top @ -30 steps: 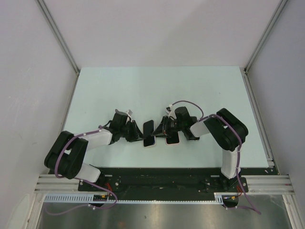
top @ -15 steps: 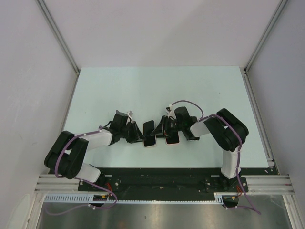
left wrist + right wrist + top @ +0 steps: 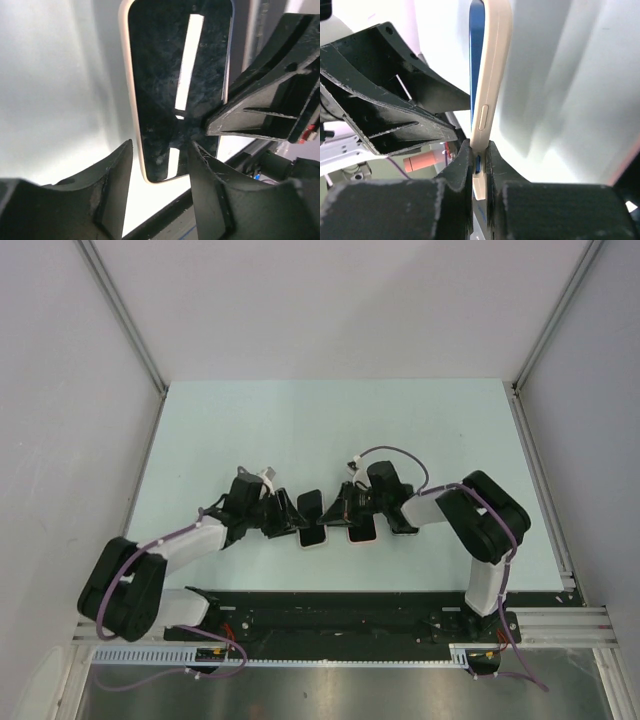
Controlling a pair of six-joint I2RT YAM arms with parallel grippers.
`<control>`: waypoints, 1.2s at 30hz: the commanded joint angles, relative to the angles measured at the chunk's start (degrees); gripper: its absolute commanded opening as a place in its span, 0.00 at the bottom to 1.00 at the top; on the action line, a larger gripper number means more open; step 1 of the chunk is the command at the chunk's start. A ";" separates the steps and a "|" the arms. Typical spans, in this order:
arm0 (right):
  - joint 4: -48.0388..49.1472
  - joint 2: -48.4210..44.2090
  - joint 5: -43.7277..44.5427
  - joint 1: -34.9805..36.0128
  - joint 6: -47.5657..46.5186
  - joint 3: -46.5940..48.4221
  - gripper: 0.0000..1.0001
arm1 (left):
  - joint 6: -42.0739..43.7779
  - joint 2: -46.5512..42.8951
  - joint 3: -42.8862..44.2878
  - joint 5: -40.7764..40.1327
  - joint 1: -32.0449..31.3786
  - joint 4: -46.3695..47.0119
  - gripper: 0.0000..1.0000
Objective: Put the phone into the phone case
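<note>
The phone (image 3: 165, 75) has a black glass face and a blue edge (image 3: 476, 50). It sits within the cream phone case (image 3: 495, 60), whose rim (image 3: 131, 115) frames the screen. In the top view the pair (image 3: 310, 510) stands tilted between both grippers. My right gripper (image 3: 479, 150) is shut on the case's side edge, just below its side button; it also shows in the top view (image 3: 340, 508). My left gripper (image 3: 160, 150) is open, its fingers straddling the phone's near end without gripping it; it also shows in the top view (image 3: 287, 516).
A second flat, dark, pale-rimmed item (image 3: 361, 531) lies on the pale green table (image 3: 330, 430) just under the right gripper. The table's front edge and black mounting rail (image 3: 340, 605) are close below the grippers in the top view. White walls enclose the sides.
My left arm has stretched out lower and its gripper has opened wider. The right arm and the phone have hardly moved.
</note>
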 commanded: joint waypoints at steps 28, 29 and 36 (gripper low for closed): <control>44.07 -5.69 -18.18 0.33 21.33 -2.70 0.01 | -13.72 -31.14 -15.96 14.88 5.28 23.30 0.65; 45.93 -4.89 -18.27 0.42 22.74 -2.78 0.02 | -13.80 -30.96 -15.79 15.24 5.28 23.75 0.65; 55.18 0.91 -18.01 1.30 28.30 -2.96 0.06 | -14.16 -32.19 -15.00 16.38 5.37 25.87 0.28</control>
